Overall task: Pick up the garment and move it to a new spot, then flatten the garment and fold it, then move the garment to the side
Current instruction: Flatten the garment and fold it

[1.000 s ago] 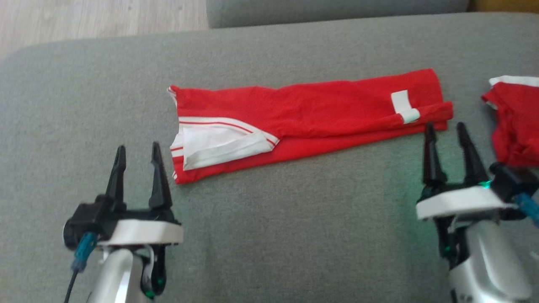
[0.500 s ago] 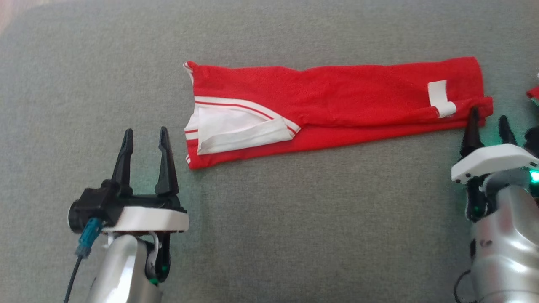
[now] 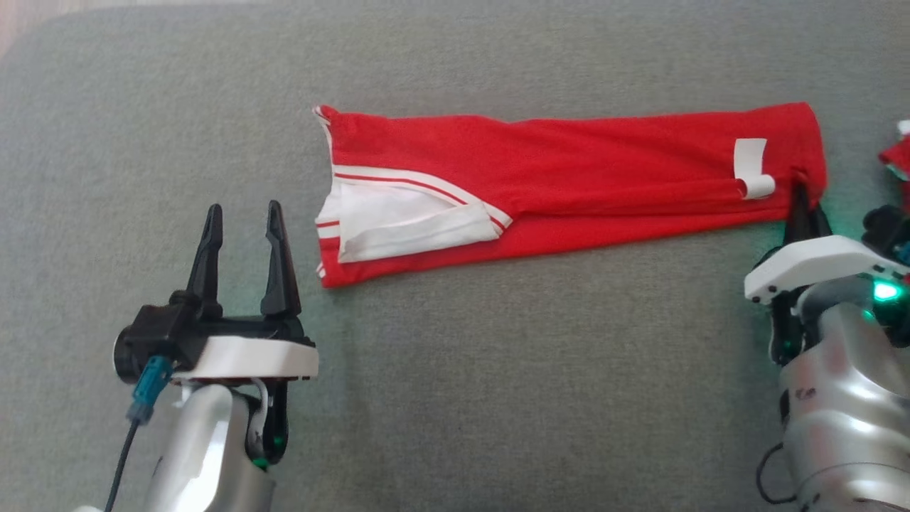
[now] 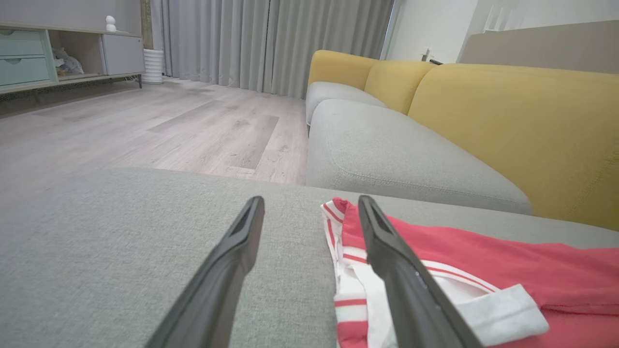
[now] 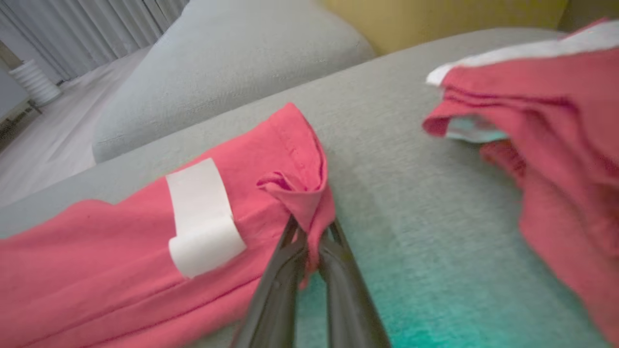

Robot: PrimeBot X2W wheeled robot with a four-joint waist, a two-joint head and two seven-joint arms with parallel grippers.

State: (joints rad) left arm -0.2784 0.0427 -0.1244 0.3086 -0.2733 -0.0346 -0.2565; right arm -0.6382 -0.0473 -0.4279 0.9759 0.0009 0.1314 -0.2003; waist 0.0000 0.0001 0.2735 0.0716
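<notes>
The garment is red with white trim, folded into a long strip across the grey cushion. Its white-striped end lies at the left. My right gripper is shut on the garment's near right corner, and the pinched red cloth bunches up between the dark fingers. A white tag sits just left of that corner. My left gripper stands open just left of the striped end, with its right finger in front of the hem and nothing between the jaws.
A second red and white garment lies crumpled to the right of my right gripper, also seen at the head view's right edge as a red piece. Beyond the cushion are another grey seat, yellow backrests and wood floor.
My right gripper has moved forward to the garment's right corner and shut on it. The head camera tilted down. The left arm has stayed where it was.
</notes>
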